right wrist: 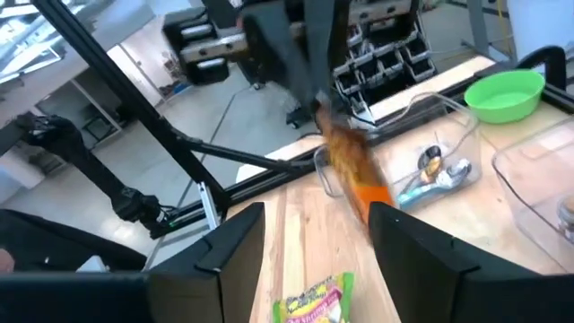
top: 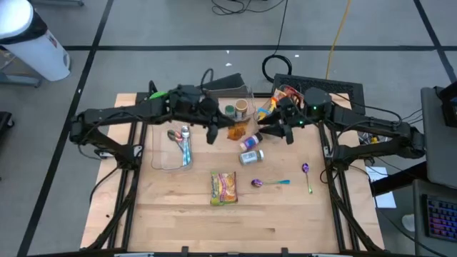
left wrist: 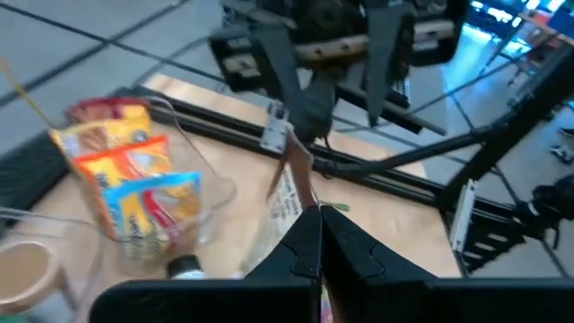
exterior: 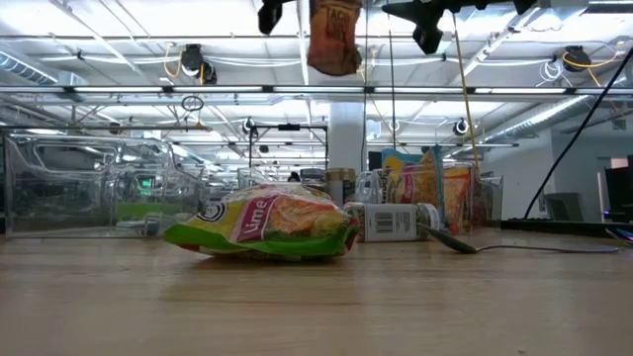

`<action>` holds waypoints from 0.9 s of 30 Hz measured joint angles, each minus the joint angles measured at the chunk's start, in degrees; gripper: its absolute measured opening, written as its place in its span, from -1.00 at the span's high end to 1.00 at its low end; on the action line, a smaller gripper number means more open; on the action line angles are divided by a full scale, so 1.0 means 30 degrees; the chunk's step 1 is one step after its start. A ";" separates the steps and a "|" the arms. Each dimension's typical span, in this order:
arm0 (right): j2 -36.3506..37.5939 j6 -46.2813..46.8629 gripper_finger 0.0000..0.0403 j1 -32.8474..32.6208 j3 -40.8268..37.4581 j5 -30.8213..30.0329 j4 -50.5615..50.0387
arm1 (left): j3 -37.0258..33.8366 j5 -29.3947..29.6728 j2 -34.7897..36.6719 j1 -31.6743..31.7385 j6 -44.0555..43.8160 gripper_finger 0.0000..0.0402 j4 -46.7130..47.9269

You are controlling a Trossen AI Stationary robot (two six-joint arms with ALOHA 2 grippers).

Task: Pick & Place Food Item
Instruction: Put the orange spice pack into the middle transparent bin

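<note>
My left gripper [top: 223, 128] is shut on an orange snack bag [top: 240, 131], held high above the table's far middle. The bag also shows at the top of the low view [exterior: 334, 40] and in the right wrist view [right wrist: 354, 166]. My right gripper [top: 280, 130] is open and empty, just right of the bag and facing it; its fingers [right wrist: 238, 247] stand half apart. A lime-green snack packet [top: 223, 187] lies flat on the table's near middle. My left gripper pinches the orange bag by one thin edge [left wrist: 300, 193] between its two shut fingers [left wrist: 345, 247]. It comes at the bag from the table's left. The bag is lifted clear of the table and hangs down past the fingers [exterior: 334, 44].
A clear bin with snack bags [top: 275, 103] and jars [top: 241, 108] stand at the far side. A clear tray with spoons [top: 178, 146] lies at the left. A white bottle [top: 251, 155] and two purple spoons [top: 268, 183] [top: 307, 175] lie mid-table. A green bowl [top: 158, 94] sits far left.
</note>
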State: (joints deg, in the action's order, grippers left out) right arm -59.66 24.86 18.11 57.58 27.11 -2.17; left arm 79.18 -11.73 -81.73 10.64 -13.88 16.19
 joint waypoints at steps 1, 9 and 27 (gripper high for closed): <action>0.0000 -0.0003 0.03 -0.0003 0.0000 0.0006 -0.0021 | 0.0000 0.0137 0.0151 0.0135 0.0154 1.00 0.0149; 0.0000 0.0287 0.09 -0.0035 0.0000 -0.0007 -0.0019 | 0.0003 0.2502 0.0609 0.1898 0.0398 1.00 0.2188; -0.0007 0.0443 0.12 -0.0071 -0.1835 -0.1033 0.0426 | -0.2142 1.2567 0.0258 0.5158 -0.5364 1.00 0.0675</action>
State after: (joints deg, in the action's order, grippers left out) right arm -59.68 26.19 17.90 52.08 24.02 -0.89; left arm 72.75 25.97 -80.95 26.11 -29.97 18.21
